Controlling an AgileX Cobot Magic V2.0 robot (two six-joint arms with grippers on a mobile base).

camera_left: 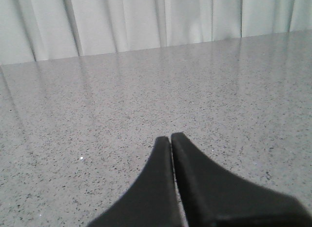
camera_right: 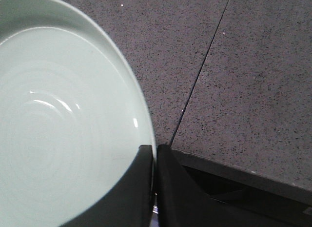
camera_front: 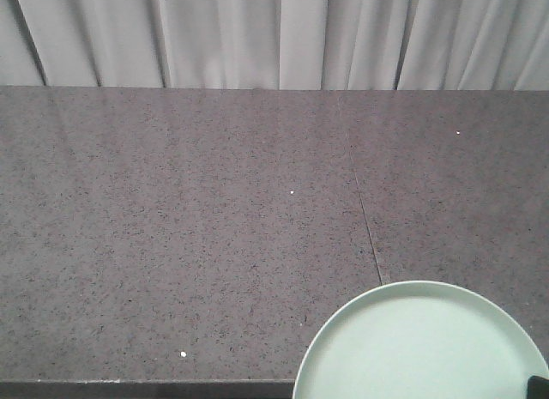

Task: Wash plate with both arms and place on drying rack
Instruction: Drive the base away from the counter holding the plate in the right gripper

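**A:** Speckled grey stone for the countertop (camera_front: 171,227), fine dark flecks, polished, with a soft sheen near the back. Pale cloth curtain (camera_front: 257,34), matt, in folds.

**B:** Yep. Smooth glazed-looking plate (camera_right: 58,114), mint, with small glossy highlights and faint rings. Matt black plastic-looking left gripper (camera_left: 171,139), same on the right gripper (camera_right: 155,151).

My left gripper (camera_left: 170,139) has its two fingers pressed together with nothing between them. My right gripper (camera_right: 155,150) is pinched onto the plate (camera_right: 58,119) rim.

no readable text, labels or numbers
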